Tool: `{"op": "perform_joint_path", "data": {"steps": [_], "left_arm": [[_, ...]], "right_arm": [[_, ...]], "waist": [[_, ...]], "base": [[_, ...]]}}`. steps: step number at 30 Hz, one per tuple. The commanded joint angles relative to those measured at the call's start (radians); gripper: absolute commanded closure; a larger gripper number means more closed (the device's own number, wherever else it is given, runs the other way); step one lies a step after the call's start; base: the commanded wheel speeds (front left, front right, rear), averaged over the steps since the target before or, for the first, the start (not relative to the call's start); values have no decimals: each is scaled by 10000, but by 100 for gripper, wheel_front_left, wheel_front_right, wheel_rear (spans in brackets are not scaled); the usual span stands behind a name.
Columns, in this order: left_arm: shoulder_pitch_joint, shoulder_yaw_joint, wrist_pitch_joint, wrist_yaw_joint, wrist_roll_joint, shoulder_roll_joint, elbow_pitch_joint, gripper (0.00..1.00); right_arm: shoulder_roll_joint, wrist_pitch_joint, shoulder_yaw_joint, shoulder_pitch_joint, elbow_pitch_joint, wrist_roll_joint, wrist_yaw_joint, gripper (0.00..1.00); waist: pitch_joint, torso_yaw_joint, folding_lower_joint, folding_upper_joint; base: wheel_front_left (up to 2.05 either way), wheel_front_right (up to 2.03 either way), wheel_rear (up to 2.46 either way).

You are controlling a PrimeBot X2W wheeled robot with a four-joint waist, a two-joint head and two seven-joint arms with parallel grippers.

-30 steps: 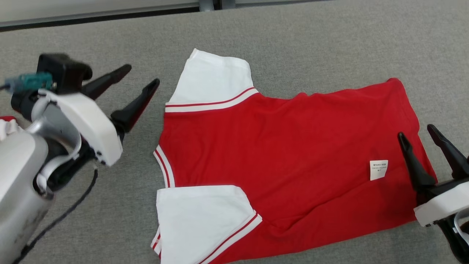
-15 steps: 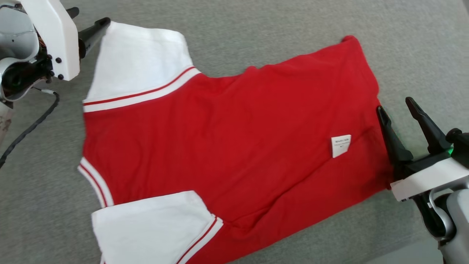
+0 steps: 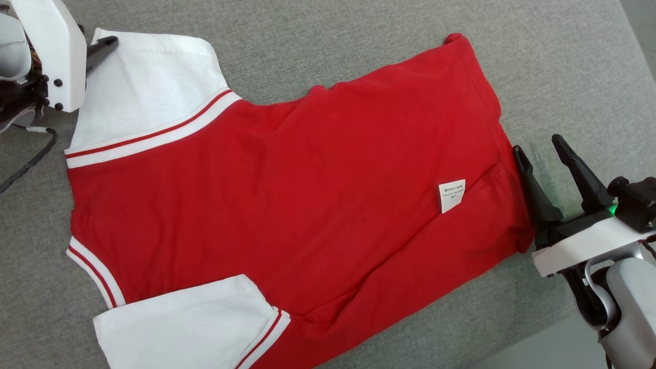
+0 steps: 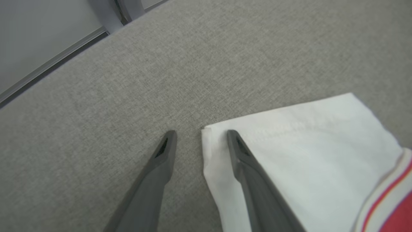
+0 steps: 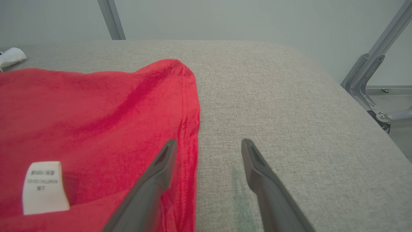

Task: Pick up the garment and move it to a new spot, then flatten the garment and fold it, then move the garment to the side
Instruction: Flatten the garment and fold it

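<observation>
Grey fabric table [image 3: 359, 31] bears the red, white-sleeved shirt [image 3: 287, 195]; your left gripper [image 4: 200, 133] straddles its far sleeve corner [image 4: 208, 132], right gripper [image 5: 209, 141] its hem [image 5: 190, 125], both unclenched to pinch.

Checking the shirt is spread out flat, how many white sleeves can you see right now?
2. One white sleeve lies at the head view's upper left; the second sleeve lies at its bottom left, partly cut off by the picture's edge.
</observation>
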Motion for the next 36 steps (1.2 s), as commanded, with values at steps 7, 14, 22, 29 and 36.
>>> {"op": "perform_joint_path", "data": {"steps": [7, 14, 22, 29, 36], "left_arm": [[-82, -217, -154, -1, -594, 121, -516, 100], [-328, -569, -934, -2, -867, 291, -1083, 100], [-669, -1342, -1407, -2, -1128, 395, -1624, 100], [-944, -1889, -1778, -3, -1412, 545, -1824, 100], [-1166, -2382, -2076, -3, -1661, 648, -1832, 100]], "right_arm": [[-216, 119, 276, -808, 225, 336, -7, 0], [-399, 1497, 1029, -2298, 809, 1325, -7, 0], [-970, 5062, 1850, -4692, 2399, 2889, -6, 0], [-1066, 6662, 2345, -5821, 3173, 2991, -6, 0], [-992, 6878, 3027, -6200, 3610, 3093, -6, 42]], "waist": [[-102, 325, 0, 0], [-275, 683, 0, 0], [-338, 1272, 0, 0], [-314, 1540, 0, 0], [-256, 1705, 0, 0]], "base": [[0, 0, 0], [0, 0, 0], [0, 0, 0], [0, 0, 0], [0, 0, 0]]}}
